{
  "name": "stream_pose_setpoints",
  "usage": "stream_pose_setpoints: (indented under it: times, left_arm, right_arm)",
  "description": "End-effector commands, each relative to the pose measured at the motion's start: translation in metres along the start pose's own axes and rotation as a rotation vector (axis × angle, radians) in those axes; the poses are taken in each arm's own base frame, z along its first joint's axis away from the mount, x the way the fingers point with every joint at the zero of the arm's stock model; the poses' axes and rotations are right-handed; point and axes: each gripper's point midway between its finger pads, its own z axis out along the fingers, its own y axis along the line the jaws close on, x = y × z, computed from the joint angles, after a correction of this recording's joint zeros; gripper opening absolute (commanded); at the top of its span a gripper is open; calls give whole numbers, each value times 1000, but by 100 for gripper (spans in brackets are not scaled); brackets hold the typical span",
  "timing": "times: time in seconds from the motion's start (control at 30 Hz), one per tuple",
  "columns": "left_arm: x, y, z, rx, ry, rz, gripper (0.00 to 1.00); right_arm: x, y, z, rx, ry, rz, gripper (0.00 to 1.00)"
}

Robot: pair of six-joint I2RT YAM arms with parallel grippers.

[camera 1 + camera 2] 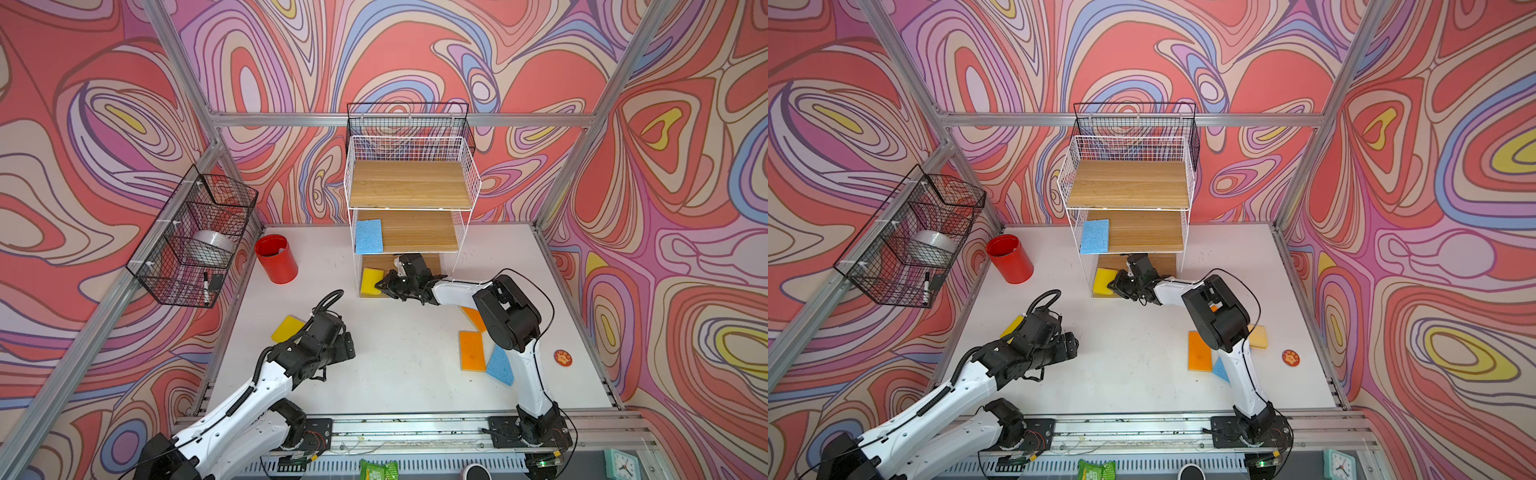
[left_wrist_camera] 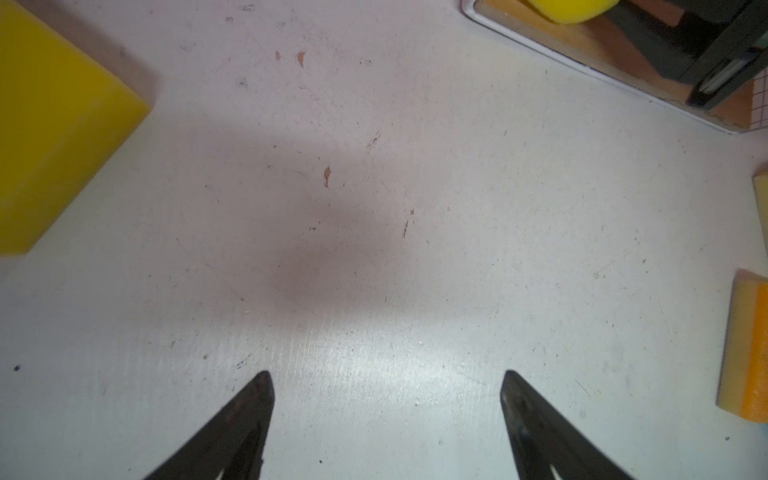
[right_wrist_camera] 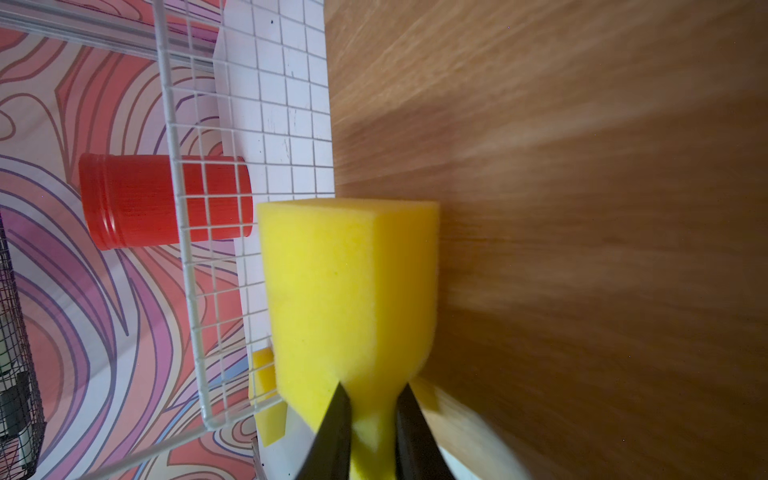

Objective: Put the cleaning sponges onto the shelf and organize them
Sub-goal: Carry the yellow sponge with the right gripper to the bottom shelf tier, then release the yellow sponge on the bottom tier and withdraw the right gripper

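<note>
Right gripper (image 3: 374,399) pinches the yellow sponge (image 3: 345,291) by its end to reach inside the shelf (image 1: 411,187), mid-frame; left gripper (image 2: 386,386) gapes empty.

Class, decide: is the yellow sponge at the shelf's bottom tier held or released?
Held. The right gripper pinches the yellow sponge, squeezing its end narrow.

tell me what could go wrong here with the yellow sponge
1. The right pincer squeezes the yellow sponge hard at one end; on release it may spring back and land crooked on the bottom board.
2. The sponge sits close to the white wire side and could catch on it.
3. The pincer is under the middle board; lifting out too early could bump it and shift the blue sponge.
</note>
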Motion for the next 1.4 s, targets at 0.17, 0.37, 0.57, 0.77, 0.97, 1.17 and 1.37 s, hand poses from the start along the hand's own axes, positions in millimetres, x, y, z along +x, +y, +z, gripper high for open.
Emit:
stream_pose_setpoints:
  times: [0.17,0.37,0.57,0.77,0.97,1.17,1.37]
  left_arm:
    - [-5,1,-8,-19,2,8,87]
    - [-5,1,-8,-20,-2,6,87]
    - [-4,1,-7,-19,3,2,87]
    - [-3,3,-8,-23,1,1,87]
    - [-2,4,-8,-22,3,1,87]
    - [-4,2,-12,-12,-1,-9,87]
    - [-8,1,-20,-17,-5,-12,87]
  right_arm:
    - [-1,-7,10,19,5,-15,18]
    - [-3,-5,1,49,-11,-57,18]
    - [-3,-1,-2,66,-1,-92,18]
    - [-5,5,-5,61,-6,-111,21]
    - [2,14,-1,-9,34,-112,38]
    - [3,19,-6,-32,27,-119,44]
    - [1,27,-17,-37,7,-134,51]
